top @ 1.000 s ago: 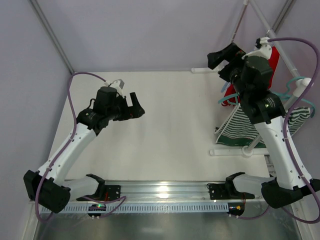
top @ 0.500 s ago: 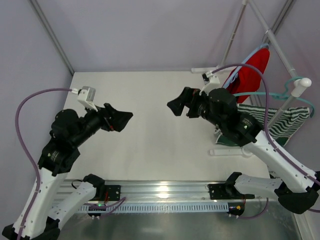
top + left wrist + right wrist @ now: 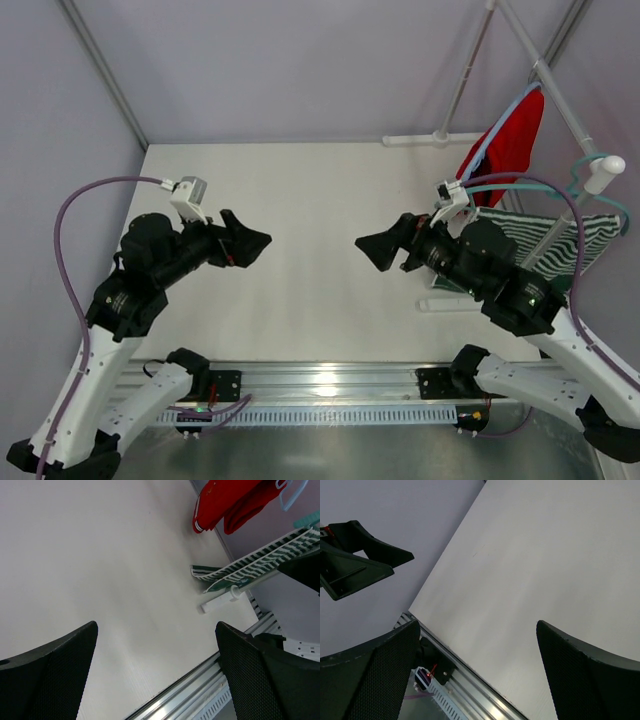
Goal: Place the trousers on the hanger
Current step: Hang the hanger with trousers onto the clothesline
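Grippers first, from the overhead view: the left gripper (image 3: 246, 244) and the right gripper (image 3: 383, 250) hover above the bare middle of the white table (image 3: 320, 185), facing each other, jaws spread wide and holding nothing. Well apart from both, at the far right corner, the bright red cloth trousers (image 3: 515, 135) hang folded from the thin pale blue plastic hanger (image 3: 481, 146), up on the white tube rack (image 3: 605, 172). Below them a darker teal hanger (image 3: 510, 187) carries a green-and-white striped garment (image 3: 545, 240). The left wrist view shows its own two black fingers (image 3: 50, 680) wide apart with only tabletop between them; beyond, the red legs dangle free above the table, white trim at their ends, with the striped garment just beside them. The right wrist view gives the same spread, empty jaws over the table, with the left gripper at the upper left and the silver base rail (image 3: 470, 690) below. By the look of it, the placing step is already done and neither arm has work in hand. What remains, if anything, is to check that the cloth sits evenly over the bar and will not slide off.
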